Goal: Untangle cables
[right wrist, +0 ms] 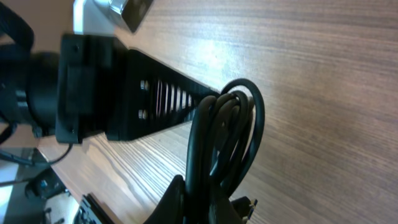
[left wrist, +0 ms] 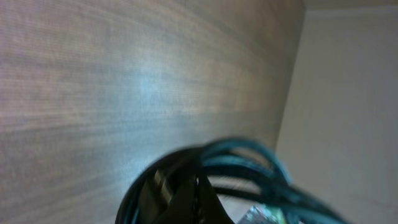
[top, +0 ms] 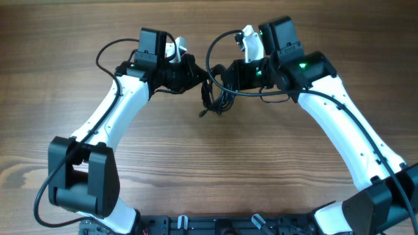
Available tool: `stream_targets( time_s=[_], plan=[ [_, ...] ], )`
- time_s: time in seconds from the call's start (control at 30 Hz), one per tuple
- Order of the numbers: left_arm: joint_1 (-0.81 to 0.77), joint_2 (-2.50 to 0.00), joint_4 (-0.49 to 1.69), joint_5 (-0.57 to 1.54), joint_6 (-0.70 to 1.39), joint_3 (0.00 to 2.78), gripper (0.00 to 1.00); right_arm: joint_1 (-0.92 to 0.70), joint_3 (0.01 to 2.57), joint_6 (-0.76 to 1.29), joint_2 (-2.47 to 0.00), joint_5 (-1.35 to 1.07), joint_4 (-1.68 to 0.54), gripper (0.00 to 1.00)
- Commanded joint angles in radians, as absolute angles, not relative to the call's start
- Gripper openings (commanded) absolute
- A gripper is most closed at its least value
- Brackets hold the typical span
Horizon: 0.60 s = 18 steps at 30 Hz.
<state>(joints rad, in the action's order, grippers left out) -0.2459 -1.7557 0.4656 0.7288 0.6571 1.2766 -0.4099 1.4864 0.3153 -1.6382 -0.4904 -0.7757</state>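
The cables [top: 213, 99] are a small bundle of thin black cords hanging between both grippers at the table's far middle, with a plug end [top: 203, 114] dangling at the lower left. My left gripper [top: 200, 79] is shut on nothing at the bundle's left side. My right gripper [top: 221, 78] is shut on its right side. In the right wrist view the coiled cables [right wrist: 231, 127] pass between my right fingers [right wrist: 211, 202], and the left gripper's slotted finger [right wrist: 171, 99] reaches the coil's top. The left wrist view is blurred: cable loops [left wrist: 249, 155] arch over the closed fingers [left wrist: 196, 208].
The wooden table [top: 215, 170] stretches out in front of the bundle. Thicker black arm cables [top: 111, 49] loop off each wrist. A dark rail [top: 215, 225] runs along the near edge between the arm bases.
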Motion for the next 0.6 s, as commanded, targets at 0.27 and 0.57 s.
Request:
stream_targets(
  time_s=[0.27,0.57],
  plan=[
    [-0.295,-1.722,0.485,0.828,0.662,1.284,0.04,-0.415,1.497,0.402,-1.663,-0.514,-0.701,0.04],
    [-0.094,-1.594,0.551,0.625,0.656,1.326,0.04,-0.415,1.497,0.392,-1.663,-0.514,-0.724,0.04]
  ],
)
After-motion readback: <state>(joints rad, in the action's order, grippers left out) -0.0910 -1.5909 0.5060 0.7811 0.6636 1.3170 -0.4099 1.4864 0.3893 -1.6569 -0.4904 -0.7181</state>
